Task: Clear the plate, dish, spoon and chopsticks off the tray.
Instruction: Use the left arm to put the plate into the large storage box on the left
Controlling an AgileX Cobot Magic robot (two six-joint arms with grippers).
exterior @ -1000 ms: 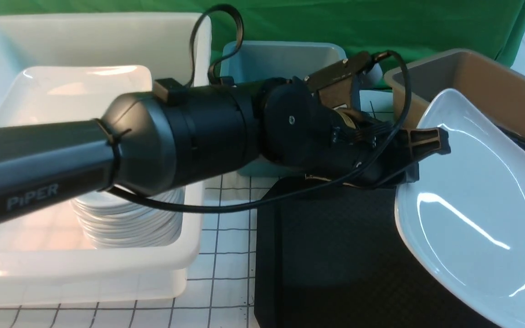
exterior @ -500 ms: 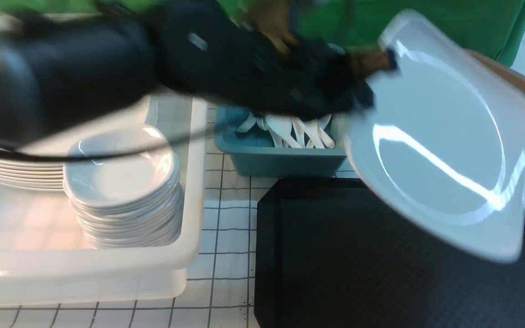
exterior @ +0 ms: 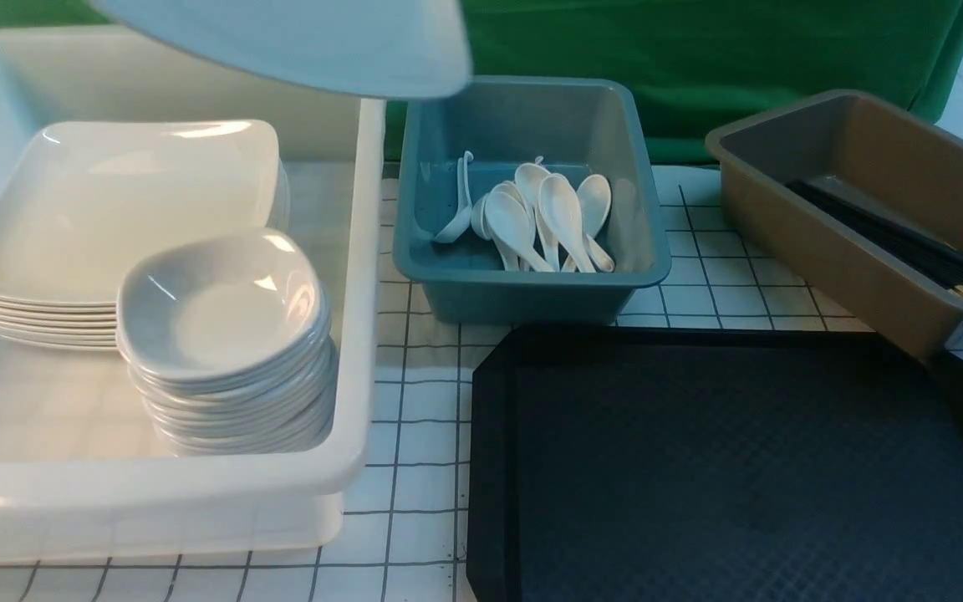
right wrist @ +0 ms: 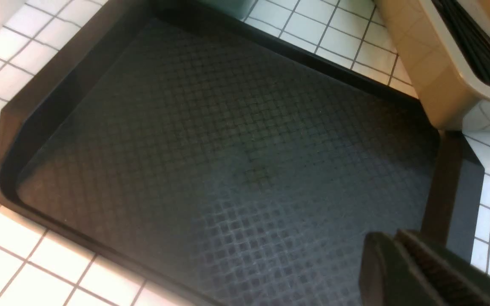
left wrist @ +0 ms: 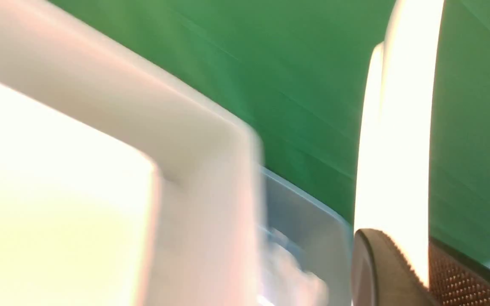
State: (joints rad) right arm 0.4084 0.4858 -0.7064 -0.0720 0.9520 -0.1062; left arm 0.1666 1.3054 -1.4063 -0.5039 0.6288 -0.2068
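The white plate (exterior: 281, 42) hangs high at the top edge of the front view, above the back of the white tub (exterior: 360, 334). In the left wrist view the plate (left wrist: 406, 127) runs edge-on between the two fingers of my left gripper (left wrist: 402, 242), which is shut on its rim. The black tray (exterior: 699, 468) lies bare at the front right. My right gripper (right wrist: 391, 238) hovers over the tray (right wrist: 228, 148) near its corner, jaws together with nothing between them. Small white dishes (exterior: 222, 309) are stacked in the white tub. Spoons (exterior: 548, 217) lie in the blue tub, black chopsticks (exterior: 899, 238) in the brown tub.
A stack of large white plates (exterior: 114, 209) fills the back of the white tub behind the dishes. The blue tub (exterior: 532, 293) and the brown tub (exterior: 824, 251) stand just behind the tray. A green cloth (exterior: 699, 50) closes off the back.
My left arm has swung the plate up and to the left, from over the tray to above the white tub. The arm has left the front view.
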